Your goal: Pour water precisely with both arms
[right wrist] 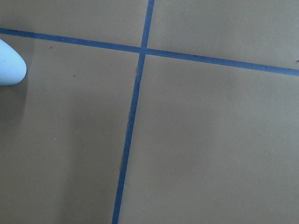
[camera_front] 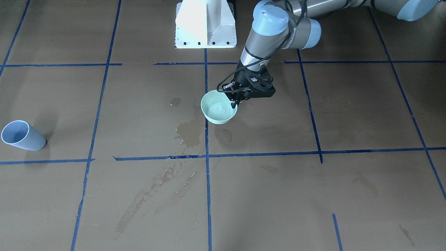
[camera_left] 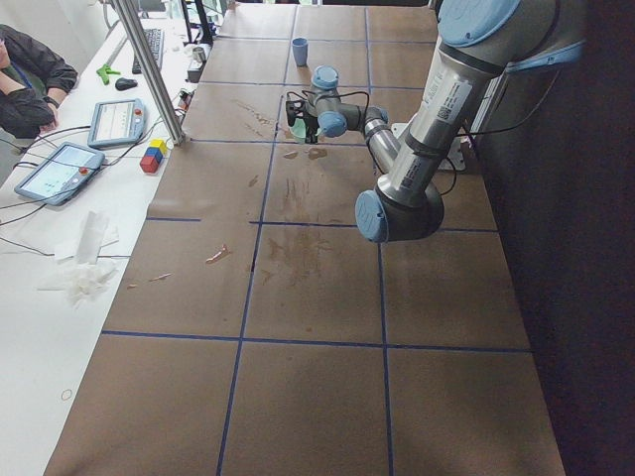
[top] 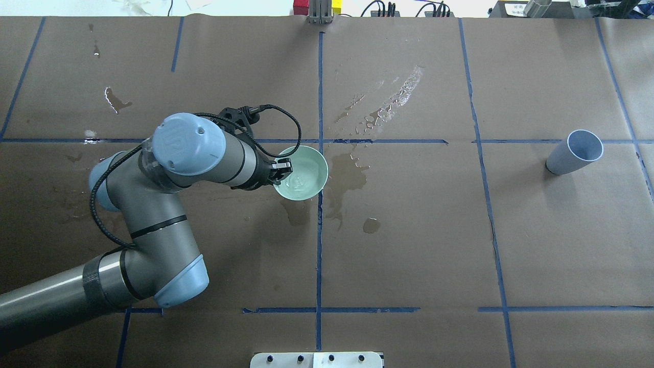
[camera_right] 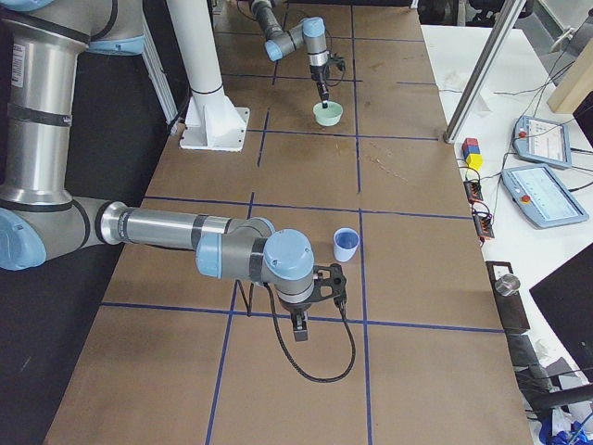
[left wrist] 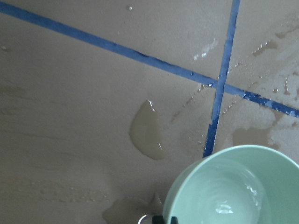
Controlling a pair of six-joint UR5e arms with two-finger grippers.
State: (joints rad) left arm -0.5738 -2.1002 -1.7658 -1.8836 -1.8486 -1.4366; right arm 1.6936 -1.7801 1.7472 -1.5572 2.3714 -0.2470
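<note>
Glossy bowl (camera_front: 218,111), matt paper (camera_front: 366,111)

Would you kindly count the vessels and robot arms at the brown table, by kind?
bowl: 1
cup: 1
arms: 2 (left arm, right arm)
Total: 4

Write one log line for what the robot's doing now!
left gripper: shut on mint bowl rim | water: in bowl | blue cup: upright, apart | right gripper: state unclear
</note>
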